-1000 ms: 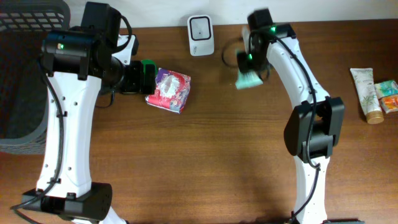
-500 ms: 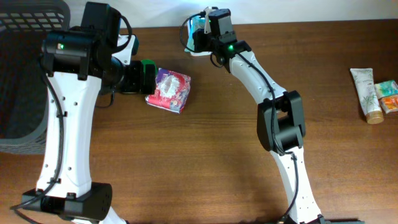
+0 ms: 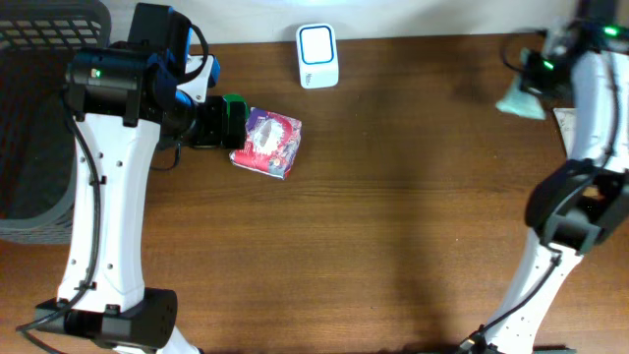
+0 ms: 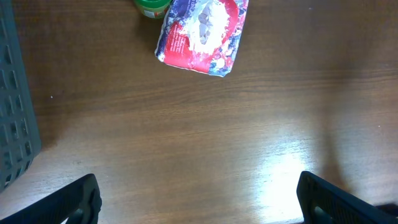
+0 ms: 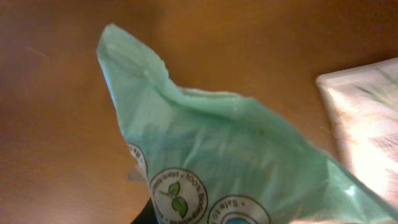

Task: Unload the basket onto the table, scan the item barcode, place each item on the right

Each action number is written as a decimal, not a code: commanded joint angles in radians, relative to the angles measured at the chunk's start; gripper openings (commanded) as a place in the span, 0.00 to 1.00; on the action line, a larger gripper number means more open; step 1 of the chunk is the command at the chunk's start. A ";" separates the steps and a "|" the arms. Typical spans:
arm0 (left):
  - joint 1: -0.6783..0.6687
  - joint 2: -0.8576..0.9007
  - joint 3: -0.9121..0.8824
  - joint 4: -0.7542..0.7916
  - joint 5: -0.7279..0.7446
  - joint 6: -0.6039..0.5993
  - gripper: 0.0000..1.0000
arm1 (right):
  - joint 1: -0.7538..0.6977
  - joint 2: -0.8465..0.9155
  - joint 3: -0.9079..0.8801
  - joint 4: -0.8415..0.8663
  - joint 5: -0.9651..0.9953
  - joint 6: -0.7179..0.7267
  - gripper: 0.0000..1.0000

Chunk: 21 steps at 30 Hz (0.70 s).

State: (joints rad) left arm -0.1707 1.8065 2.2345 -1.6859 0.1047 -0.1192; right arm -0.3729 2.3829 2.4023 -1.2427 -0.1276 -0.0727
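My right gripper (image 3: 537, 86) is at the far right of the table, shut on a pale green packet (image 3: 518, 99). The packet (image 5: 236, 162) fills the right wrist view with round printed seals on it, hiding the fingers. The white scanner (image 3: 317, 55) stands at the back centre, far to the left of the packet. My left gripper (image 4: 199, 208) is open over bare wood, with a red and blue packet (image 4: 202, 34) ahead of it. In the overhead view that packet (image 3: 267, 142) lies just right of the left gripper (image 3: 218, 123).
A green round item (image 4: 151, 6) lies beside the red and blue packet. A dark basket (image 3: 39, 98) stands at the left edge, its wall (image 4: 12, 112) close to my left finger. A pale tube (image 5: 367, 118) lies on the table right of the green packet.
The right arm has swung from in front of the scanner to the far right of the table, carrying the green packet. The left arm has not moved.
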 commanded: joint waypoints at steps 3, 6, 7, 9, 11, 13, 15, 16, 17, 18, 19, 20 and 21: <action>-0.003 -0.015 0.002 0.001 0.003 0.016 0.99 | -0.143 -0.018 -0.237 0.056 0.010 -0.231 0.23; -0.003 -0.015 0.002 0.001 0.003 0.016 0.99 | -0.196 -0.018 -0.367 0.154 0.190 -0.150 0.85; -0.003 -0.015 0.002 0.001 0.003 0.016 0.99 | -0.198 -0.019 -0.362 0.158 0.237 -0.094 0.89; -0.003 -0.015 0.002 0.001 0.003 0.016 0.99 | -0.187 -0.036 -0.224 0.066 0.270 0.043 0.99; -0.003 -0.015 0.002 0.001 0.003 0.016 0.99 | -0.153 -0.092 -0.040 -0.025 0.152 0.101 0.99; -0.003 -0.015 0.002 0.001 0.003 0.016 0.99 | -0.112 -0.141 0.080 -0.088 -0.082 0.108 0.99; -0.003 -0.015 0.002 0.001 0.003 0.016 0.99 | -0.039 -0.169 0.105 -0.138 -0.433 0.108 0.99; -0.003 -0.015 0.002 0.001 0.003 0.016 0.99 | 0.016 -0.164 0.097 -0.178 -0.510 0.107 0.99; -0.003 -0.015 0.002 0.001 0.003 0.016 0.99 | 0.069 -0.164 0.074 -0.195 -0.512 0.107 0.99; -0.003 -0.015 0.002 0.001 0.003 0.016 0.98 | 0.161 -0.164 0.030 -0.190 -0.512 0.108 0.99; -0.003 -0.015 0.002 0.001 0.003 0.016 0.99 | 0.235 -0.162 -0.006 -0.172 -0.512 0.108 0.99; -0.003 -0.015 0.002 0.001 0.003 0.016 0.99 | 0.307 -0.162 -0.049 -0.145 -0.503 0.108 0.99; -0.003 -0.015 0.002 0.001 0.003 0.016 0.99 | 0.402 -0.160 -0.123 -0.080 -0.486 0.108 0.99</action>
State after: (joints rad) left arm -0.1707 1.8065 2.2345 -1.6859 0.1047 -0.1192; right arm -0.1059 2.2143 2.3741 -1.3903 -0.5968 0.0303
